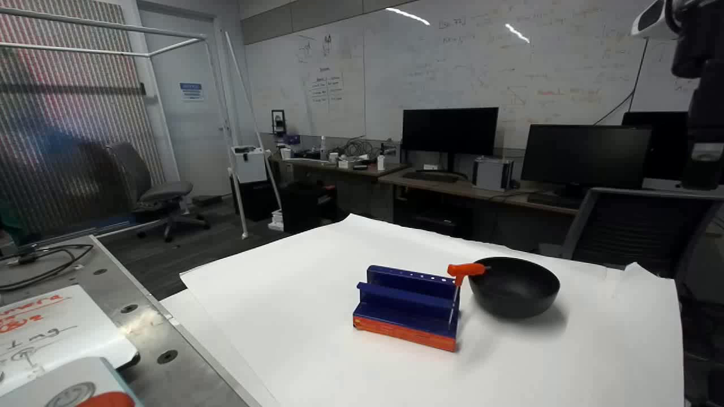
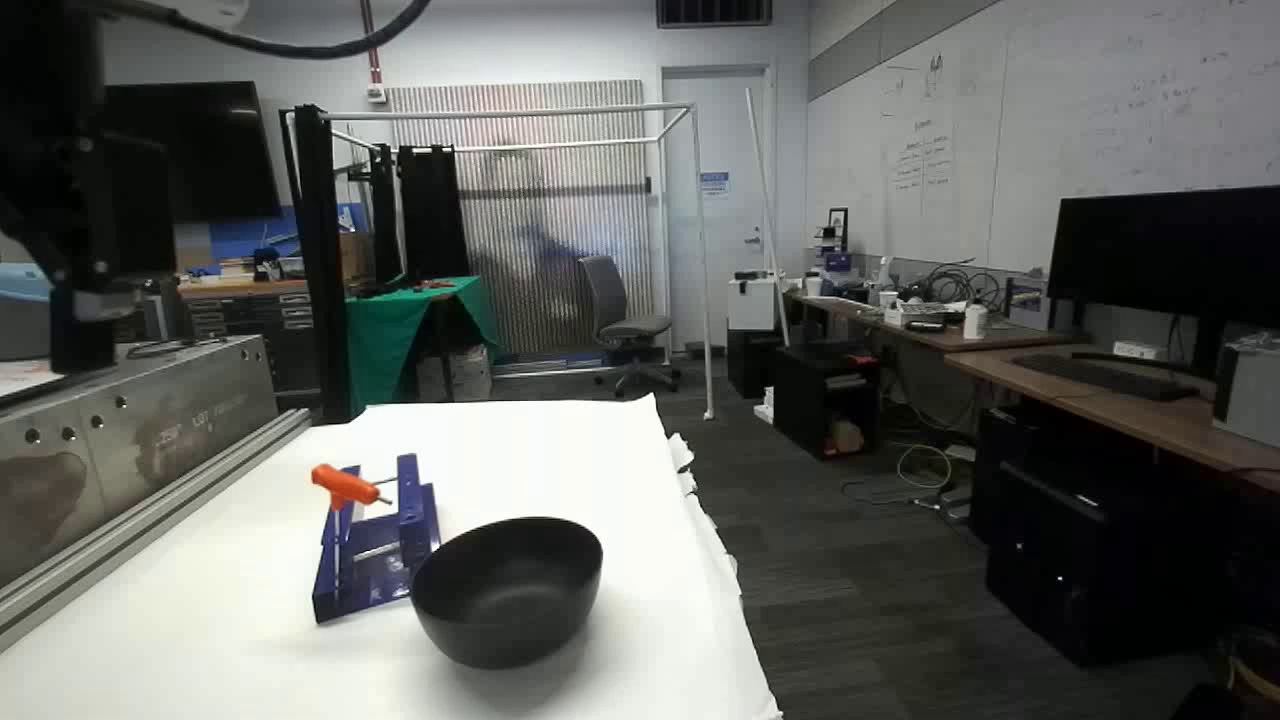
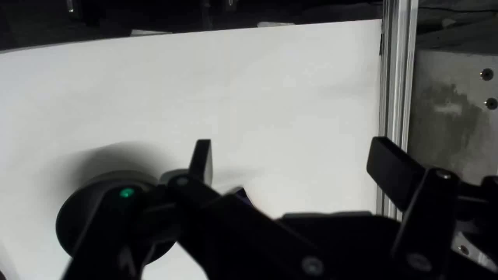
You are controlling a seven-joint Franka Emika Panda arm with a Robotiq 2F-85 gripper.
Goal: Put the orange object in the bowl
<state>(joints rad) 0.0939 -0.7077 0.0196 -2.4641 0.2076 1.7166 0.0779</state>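
The orange object is a small T-handled tool with a thin metal shaft; its handle shows in both exterior views (image 1: 466, 270) (image 2: 345, 487). Its shaft points down into one end of the blue ridged block (image 1: 404, 297) (image 2: 418, 520). The glossy black bowl (image 1: 515, 302) (image 2: 505, 635) stands right beside the block, with nothing visible inside. My gripper (image 3: 292, 157) is open and empty, high above the white table. In the wrist view my left finger partly hides the bowl (image 3: 74, 214) and most of the block (image 3: 243, 196); the orange object is hidden there.
White paper (image 1: 283, 316) (image 3: 272, 97) covers the table. A metal rail (image 3: 398, 77) and steel base (image 2: 140, 420) run along one edge. A chair (image 1: 639, 237) stands behind the table, and desks with monitors (image 1: 449, 130) are farther back.
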